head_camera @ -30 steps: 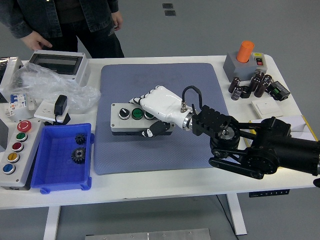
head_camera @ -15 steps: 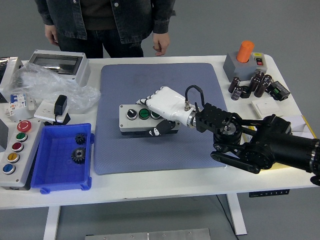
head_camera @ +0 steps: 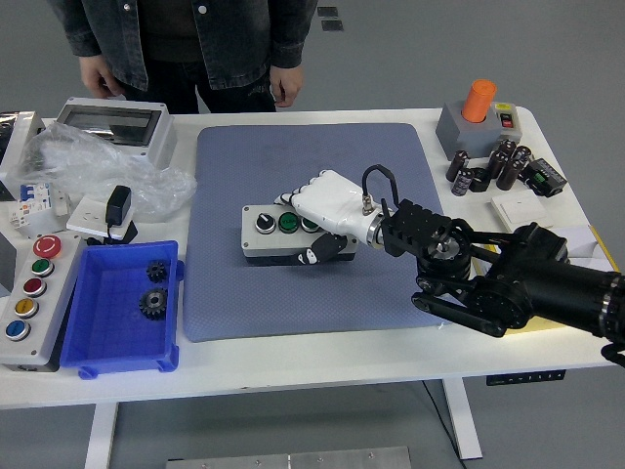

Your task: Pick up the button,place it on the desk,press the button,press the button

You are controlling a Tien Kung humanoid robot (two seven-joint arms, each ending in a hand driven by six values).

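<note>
The button box [head_camera: 278, 234] is a grey rectangular housing w/ a darker base strip along its front. On top: a black-and-white knob at the left, a green push button next to it, and more controls to the right hidden under the hand. It is held just above the blue-grey mat [head_camera: 312, 283], roughly mid-mat, long side running left-right.

Right hand [head_camera: 327, 210], white shell w/ black joints, comes in from the right on a black arm and sits over the box's right end. Fingers curl over the top far edge, thumb wraps the front face near the right corner, so it's clamped on the box from above and the side. Left part of the box sticks out clear of the hand.

Left arm not seen.

Other stuff on the desk [head_camera: 391, 357]: blue tray [head_camera: 88, 322] w/ two dark gears at front left, a multi-colour button panel [head_camera: 29, 298] beside it, clear plastic bag [head_camera: 98, 166] and a grey enclosure at far left, orange-capped grey box [head_camera: 474, 122] and a cluster of dark cylinders at far right.

A person in a denim jacket [head_camera: 186, 39] stands at the far side, hands hanging, not touching anything.
</note>
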